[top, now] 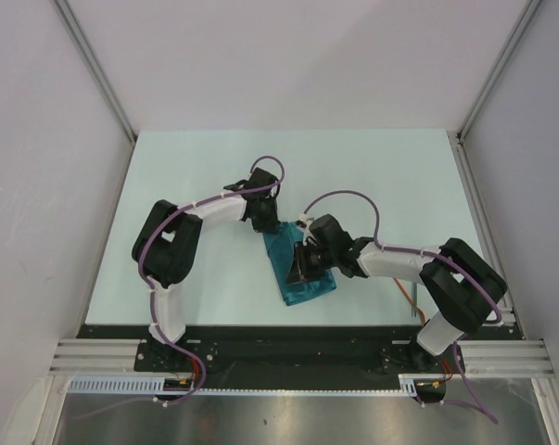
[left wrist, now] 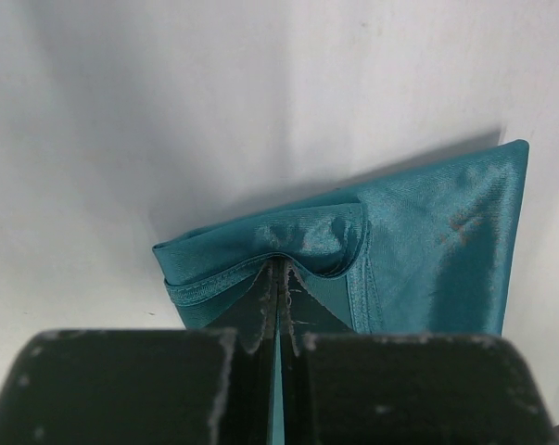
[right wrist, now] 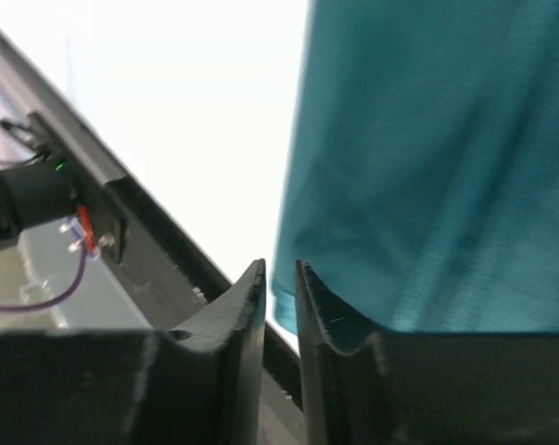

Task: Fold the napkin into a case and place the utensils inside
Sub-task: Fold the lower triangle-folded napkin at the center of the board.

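Though my right gripper (right wrist: 279, 271) stands almost closed with an edge of the napkin (top: 302, 289) in its slit, I cannot tell whether it bites. The folded napkin lies on the table (top: 381, 176). Farther out, my left gripper (left wrist: 279, 264) pinches its far hem.

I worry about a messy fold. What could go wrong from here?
The left gripper pinches only a small bunched fold of the napkin, so a pull may slip it free or drag extra layers. The right gripper sits at the napkin's edge, its hold unclear, close to the front rail; the napkin could shift or slide toward that rail.
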You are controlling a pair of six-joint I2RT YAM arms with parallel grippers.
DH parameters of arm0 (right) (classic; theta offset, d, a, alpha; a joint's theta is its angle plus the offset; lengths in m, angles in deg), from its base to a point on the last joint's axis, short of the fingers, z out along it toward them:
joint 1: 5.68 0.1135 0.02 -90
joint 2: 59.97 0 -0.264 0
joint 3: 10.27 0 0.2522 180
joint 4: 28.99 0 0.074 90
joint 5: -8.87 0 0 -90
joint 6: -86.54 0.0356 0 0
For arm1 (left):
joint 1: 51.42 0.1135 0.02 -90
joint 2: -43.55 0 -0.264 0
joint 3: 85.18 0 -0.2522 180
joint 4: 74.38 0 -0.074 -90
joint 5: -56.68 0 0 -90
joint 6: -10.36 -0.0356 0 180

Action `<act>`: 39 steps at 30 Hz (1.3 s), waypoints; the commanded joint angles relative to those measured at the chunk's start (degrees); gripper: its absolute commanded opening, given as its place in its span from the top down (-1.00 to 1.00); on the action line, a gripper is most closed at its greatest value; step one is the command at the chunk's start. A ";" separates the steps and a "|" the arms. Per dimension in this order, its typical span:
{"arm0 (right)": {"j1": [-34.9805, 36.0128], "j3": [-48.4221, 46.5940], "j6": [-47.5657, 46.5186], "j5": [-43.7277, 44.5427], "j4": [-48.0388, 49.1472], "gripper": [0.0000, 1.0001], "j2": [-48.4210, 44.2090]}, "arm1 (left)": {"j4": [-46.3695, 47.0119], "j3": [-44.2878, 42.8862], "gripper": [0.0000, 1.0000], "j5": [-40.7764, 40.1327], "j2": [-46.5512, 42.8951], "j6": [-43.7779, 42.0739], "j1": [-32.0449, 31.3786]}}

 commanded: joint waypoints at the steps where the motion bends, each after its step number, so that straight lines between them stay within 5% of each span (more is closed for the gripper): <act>1: 1.81 -1.62 1.29 -6.14 6.76 0.64 4.47 | 1.73 0.84 1.00 1.15 0.06 1.52 -0.33; 3: 2.16 0.39 3.75 -8.69 12.27 0.84 5.90 | 1.64 0.76 0.99 1.33 0.23 1.61 -0.33; 13: 2.25 5.50 8.06 -11.16 22.15 0.88 11.53 | 1.64 0.14 1.00 1.42 1.03 1.61 -0.33; 21: -2.75 5.06 4.91 -10.37 12.58 0.85 -0.75 | 0.33 0.32 1.00 1.59 -1.17 0.91 -0.24; 25: -6.53 3.92 0.52 -7.66 4.85 0.56 -4.99 | 0.76 1.54 0.86 2.38 -4.24 0.47 -0.24; 29: -9.35 3.13 -2.21 -4.49 -0.76 0.46 -4.21 | -0.02 2.08 0.71 1.94 -7.14 0.47 -0.33; 39: -11.37 3.92 -4.41 -3.17 -0.17 0.44 -0.08 | 0.06 2.60 0.70 3.96 -8.03 0.47 -0.24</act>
